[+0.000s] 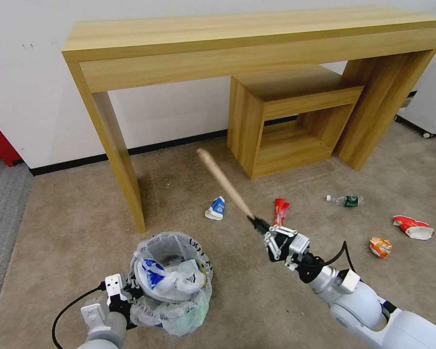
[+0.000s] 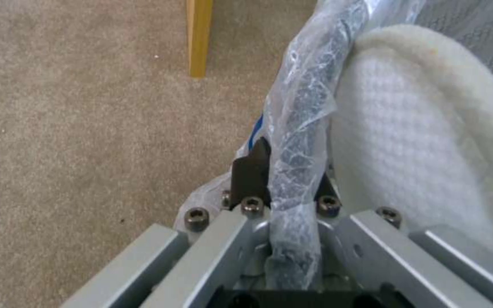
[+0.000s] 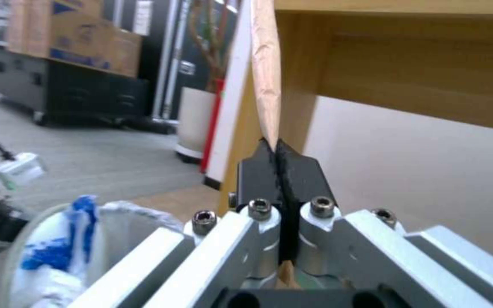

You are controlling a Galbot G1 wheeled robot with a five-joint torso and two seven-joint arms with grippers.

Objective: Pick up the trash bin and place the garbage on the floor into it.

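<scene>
L pincer [image 1: 131, 294] clamped on trash bin [image 1: 172, 281] rim; R pincer [image 1: 260, 226] tight on wooden stick [image 1: 223, 182], above floor [image 1: 72, 228].

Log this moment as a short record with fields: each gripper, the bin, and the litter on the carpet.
left gripper: shut on the trash bin's bagged rim, left side
right gripper: shut on the wooden stick, held off the floor, stick pointing up and away toward the desk
trash bin: already holds a white slipper and blue-and-white plastic
litter on carpet: blue-white carton, red wrapper, clear bottle, red-white wrapper, orange wrapper
</scene>
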